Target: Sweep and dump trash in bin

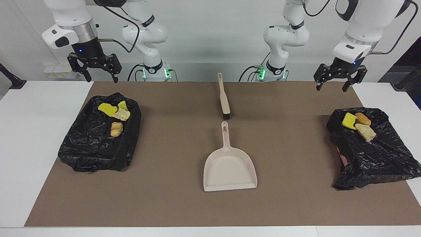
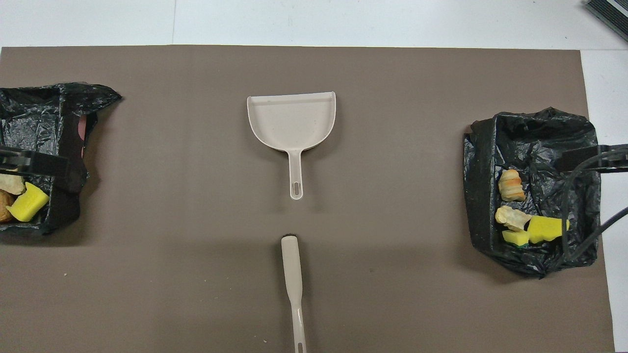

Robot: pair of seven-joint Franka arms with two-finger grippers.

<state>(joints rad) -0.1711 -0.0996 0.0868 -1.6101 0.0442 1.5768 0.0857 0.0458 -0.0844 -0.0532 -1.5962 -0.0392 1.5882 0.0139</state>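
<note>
Spanning the white desk (image 1: 39,138), a brown paper mat (image 2: 392,294) carries everything; clock directions are read on the overhead view, twelve pointing away from the robots. One black-bag-lined bin (image 2: 535,127) sits at three o'clock, at the right arm's end, and a second black-lined bin (image 2: 29,108) at nine o'clock. A beige plastic dustpan (image 2: 292,120) lies at the centre, its handle pointing to six. Just apart from it at six lies a beige brush with black bristles (image 2: 293,264), its long axis running twelve to six, bristle end toward the pan's handle.

The left jaws hang wide and empty over the mat's edge at about nine o'clock, the right jaws likewise at about three, so neither arm is clearly nearer the tools.

The trash is all binned: four lumps (image 2: 511,185) at three o'clock, three lumps (image 2: 28,202) at nine. No lump shows on the mat, so sweeping looks finished.
</note>
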